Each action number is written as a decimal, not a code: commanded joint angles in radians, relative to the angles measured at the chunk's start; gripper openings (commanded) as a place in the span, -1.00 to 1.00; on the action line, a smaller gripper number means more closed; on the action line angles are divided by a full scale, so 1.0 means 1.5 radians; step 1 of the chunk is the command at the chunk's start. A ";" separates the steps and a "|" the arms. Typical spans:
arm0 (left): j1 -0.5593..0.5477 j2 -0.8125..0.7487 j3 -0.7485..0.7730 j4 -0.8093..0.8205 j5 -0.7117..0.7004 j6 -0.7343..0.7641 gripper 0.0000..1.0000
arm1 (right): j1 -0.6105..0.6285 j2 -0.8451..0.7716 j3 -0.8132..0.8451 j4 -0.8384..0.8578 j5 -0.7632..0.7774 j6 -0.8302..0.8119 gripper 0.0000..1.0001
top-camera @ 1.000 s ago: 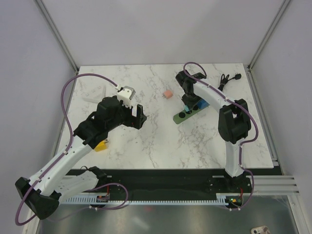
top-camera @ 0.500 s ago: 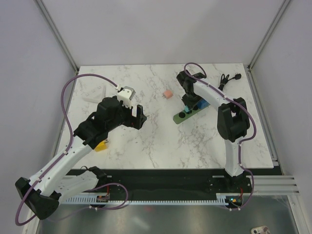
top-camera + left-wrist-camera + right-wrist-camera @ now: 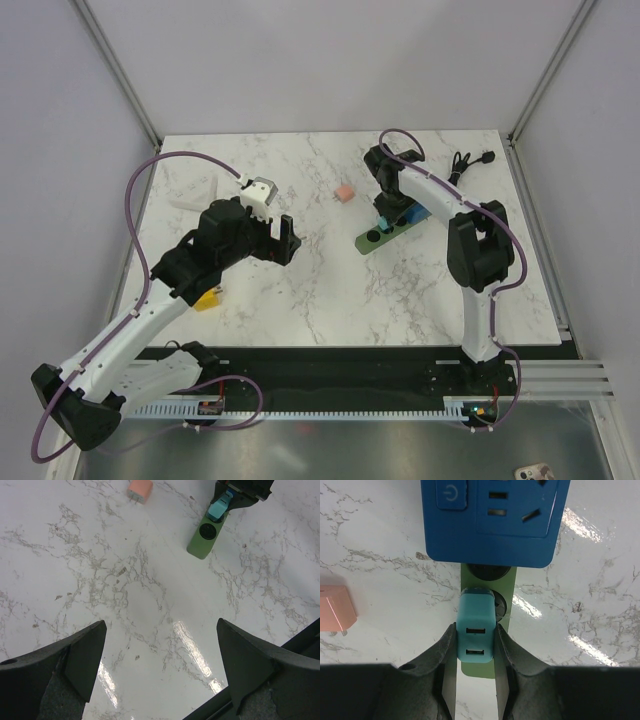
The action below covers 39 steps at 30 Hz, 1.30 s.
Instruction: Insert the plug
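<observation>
Your right gripper (image 3: 475, 645) pinches the teal block-shaped plastic plug (image 3: 476, 614) at a round socket of the green plastic power strip (image 3: 200, 549), just right of centre on the white marble table (image 3: 125, 595), just beside a blue socket block (image 3: 490, 520). Your left gripper (image 3: 160, 625) hangs spread wide, left of centre.

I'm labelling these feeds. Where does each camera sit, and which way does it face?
Top external: above and behind, looking down on the table; left arm and right arm show.
Left wrist: on the left arm, facing down at bare table past the open left gripper.
Right wrist: on the right arm, facing down at the teal plug clamped in the right gripper.
Shared: all show the green strip.
</observation>
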 commanded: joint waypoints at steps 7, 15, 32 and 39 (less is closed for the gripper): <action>-0.001 -0.006 0.000 0.026 -0.011 -0.001 0.96 | -0.004 0.143 -0.066 0.043 -0.036 -0.006 -1.00; -0.001 -0.020 -0.001 0.026 -0.012 0.001 0.97 | -0.003 0.166 -0.065 0.024 -0.020 0.000 -1.00; -0.001 -0.031 -0.010 0.032 -0.021 0.001 0.97 | -0.022 0.119 -0.061 0.011 -0.002 -0.024 -0.99; -0.002 -0.032 -0.010 0.034 -0.020 0.001 0.97 | -0.033 0.081 -0.062 0.004 0.008 -0.036 -0.67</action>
